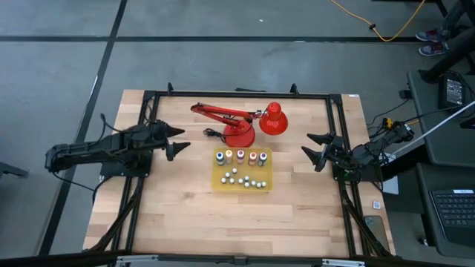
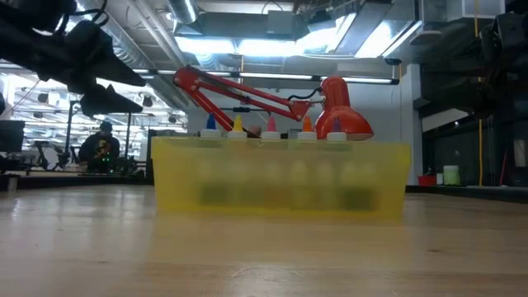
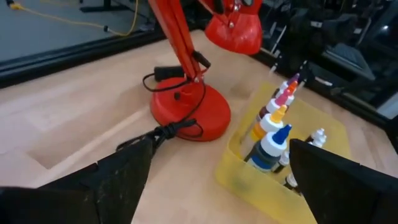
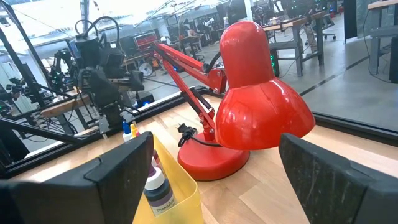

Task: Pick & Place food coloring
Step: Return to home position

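A row of tiny food coloring bottles (image 1: 240, 156) with blue, yellow, orange, red and purple caps stands upright along the far side of the yellow tray (image 1: 220, 182); several more stand on the tray floor (image 1: 245, 179). The bottles also show in the left wrist view (image 3: 273, 134) and the low view (image 2: 272, 126). My left gripper (image 1: 179, 142) hovers open left of the tray, above the table. My right gripper (image 1: 316, 149) hovers open right of the tray. Neither touches anything.
A red desk lamp stands just beyond the tray, its round base (image 1: 239, 134) near the tray's far edge, its arm (image 1: 223, 112) reaching left and its shade (image 1: 273, 120) to the right. A black cord (image 3: 163, 132) lies by the base. Bare wood lies toward the near edge.
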Controlling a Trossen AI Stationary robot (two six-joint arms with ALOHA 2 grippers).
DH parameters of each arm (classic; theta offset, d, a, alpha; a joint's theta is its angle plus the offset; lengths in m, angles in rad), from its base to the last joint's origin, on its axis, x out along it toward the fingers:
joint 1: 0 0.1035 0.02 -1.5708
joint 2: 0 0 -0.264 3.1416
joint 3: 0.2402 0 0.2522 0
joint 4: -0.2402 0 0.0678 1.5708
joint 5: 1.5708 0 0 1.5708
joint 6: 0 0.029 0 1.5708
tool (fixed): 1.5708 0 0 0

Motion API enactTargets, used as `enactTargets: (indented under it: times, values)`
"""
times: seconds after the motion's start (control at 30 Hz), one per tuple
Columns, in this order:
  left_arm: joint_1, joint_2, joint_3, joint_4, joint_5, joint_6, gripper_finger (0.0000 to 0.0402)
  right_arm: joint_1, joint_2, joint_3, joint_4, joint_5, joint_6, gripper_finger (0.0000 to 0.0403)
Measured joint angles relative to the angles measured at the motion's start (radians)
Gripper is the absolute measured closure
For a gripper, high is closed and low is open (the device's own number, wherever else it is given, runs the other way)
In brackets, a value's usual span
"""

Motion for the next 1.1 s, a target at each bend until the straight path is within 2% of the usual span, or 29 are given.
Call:
enactTargets:
  times: [0.47,0.7,0.93,1.0,1.1]
  values:
    - [0.105,-0.222,-0.106,0.008,-0.046,0.100,0.0036,0.000,0.000,0.000,0.000,0.000,0.000,0.0056]
    - [0.144,-0.231,-0.106,0.007,-0.104,0.146,0.0035,0.000,0.000,0.000,0.000,0.000,0.000,0.0056]
    - [0.153,-0.231,-0.101,-0.025,-0.082,0.195,0.0036,0.000,0.000,0.000,0.000,0.000,0.000,0.0056]
    - [0.153,-0.231,-0.100,-0.025,-0.129,0.283,0.0036,0.000,0.000,0.000,0.000,0.000,0.000,0.0056]
    - [0.153,-0.232,-0.100,-0.025,-0.258,0.445,0.0034,0.000,0.000,0.000,0.000,0.000,0.000,0.0056]
